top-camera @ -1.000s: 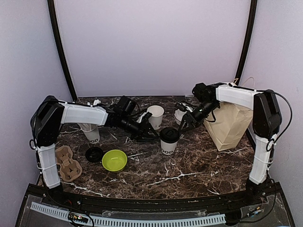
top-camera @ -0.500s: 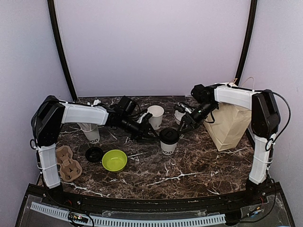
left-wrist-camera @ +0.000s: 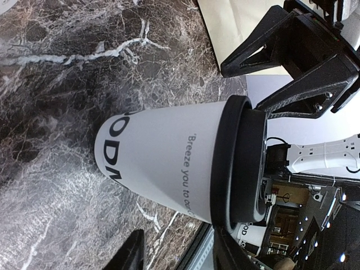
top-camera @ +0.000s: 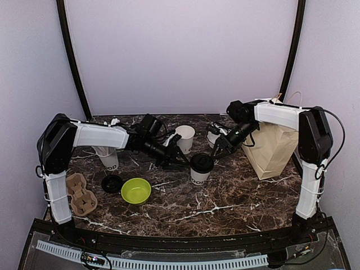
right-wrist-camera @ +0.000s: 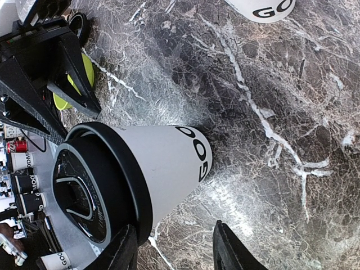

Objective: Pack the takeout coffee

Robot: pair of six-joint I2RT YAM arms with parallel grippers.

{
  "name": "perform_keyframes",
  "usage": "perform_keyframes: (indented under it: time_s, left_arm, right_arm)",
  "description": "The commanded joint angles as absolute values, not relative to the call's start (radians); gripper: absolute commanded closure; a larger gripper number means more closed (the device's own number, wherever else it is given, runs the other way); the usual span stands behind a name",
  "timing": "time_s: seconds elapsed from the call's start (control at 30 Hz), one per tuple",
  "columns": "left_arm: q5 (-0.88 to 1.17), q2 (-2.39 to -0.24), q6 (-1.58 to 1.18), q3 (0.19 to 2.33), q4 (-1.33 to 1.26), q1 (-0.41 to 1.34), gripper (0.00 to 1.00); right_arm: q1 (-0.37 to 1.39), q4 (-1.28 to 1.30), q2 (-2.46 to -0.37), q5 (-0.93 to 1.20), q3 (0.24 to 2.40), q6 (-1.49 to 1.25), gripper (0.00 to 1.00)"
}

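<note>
Grasping step: cup [top-camera: 201, 167] stands with its lid touched from both sides by left gripper [top-camera: 181, 161] and right gripper [top-camera: 216, 152], both half-open, empty; one must close around it.

Left hand [top-camera: 181, 161] and right hand [top-camera: 216, 151] low, facing each other, jaws of both parted midway.

Lidded cup [top-camera: 201, 169] is standing upright at the centre of the table [top-camera: 236, 197]. It is white paper, carrying dark lettering near its base, with the round black lid sitting fully seated. Second white cup [top-camera: 184, 138] is standing upright just behind it to the left, apart from it, showing matching lettering and an open top.
</note>
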State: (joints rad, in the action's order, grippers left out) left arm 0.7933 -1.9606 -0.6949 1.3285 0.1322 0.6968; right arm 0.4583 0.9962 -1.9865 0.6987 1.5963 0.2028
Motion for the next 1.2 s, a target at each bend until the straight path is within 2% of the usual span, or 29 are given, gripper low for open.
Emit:
perform_keyframes:
  time_s: [0.0, 0.43, 1.17]
  left_arm:
    - [0.796, -1.893, -0.703, 1.339, 0.116, 0.699, 0.56]
    - [0.835, -1.904, -0.715, 1.326, 0.065, 0.707, 0.54]
    - [0.756, -2.010, -0.629, 1.342, 0.201, 0.707, 0.55]
  right_arm:
    - [0.468, 1.005, -1.993, 0.696, 1.598, 0.211, 0.54]
    - [0.474, 1.003, -1.997, 0.692, 1.603, 0.207, 0.54]
    - [0.492, 1.002, -2.024, 0.677, 1.612, 0.205, 0.53]
